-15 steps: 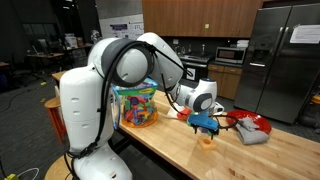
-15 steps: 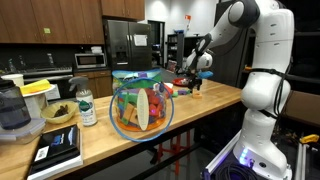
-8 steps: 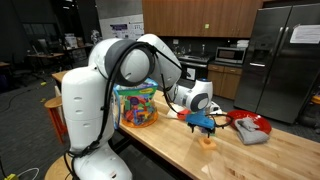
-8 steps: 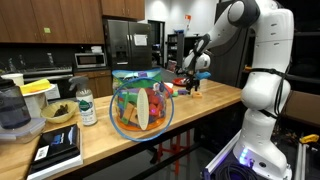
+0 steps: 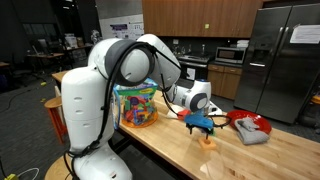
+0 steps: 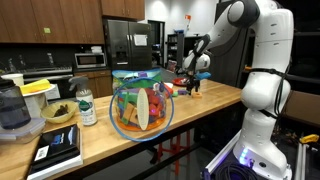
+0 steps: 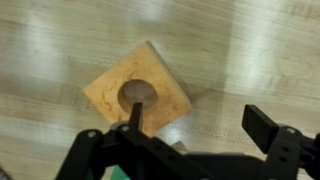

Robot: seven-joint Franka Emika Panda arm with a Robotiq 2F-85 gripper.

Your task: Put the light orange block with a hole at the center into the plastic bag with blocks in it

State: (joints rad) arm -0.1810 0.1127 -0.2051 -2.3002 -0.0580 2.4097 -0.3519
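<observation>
The light orange block (image 7: pixel 138 97) lies flat on the wooden counter, its round hole in the middle, filling the centre-left of the wrist view. In an exterior view it is a small orange piece (image 5: pixel 207 140) just under the gripper (image 5: pixel 204 126). My gripper (image 7: pixel 200 122) hovers close above it, open and empty; one finger (image 7: pixel 132 113) crosses the hole, the other pad (image 7: pixel 270 128) stands over bare wood to the right. The plastic bag (image 5: pixel 136 105) of coloured blocks stands on the counter beside the robot's base, large and near in an exterior view (image 6: pixel 141 101).
A red bowl with grey cloth (image 5: pixel 250 127) sits on the counter beyond the gripper. In an exterior view, a bottle (image 6: pixel 86 106), a small bowl (image 6: pixel 57 114), a book (image 6: pixel 60 148) and a dark pot (image 6: pixel 15 110) stand by the bag. A fridge stands at the back wall.
The gripper has shifted slightly along the counter above the block and stayed open. The block and bag have not moved.
</observation>
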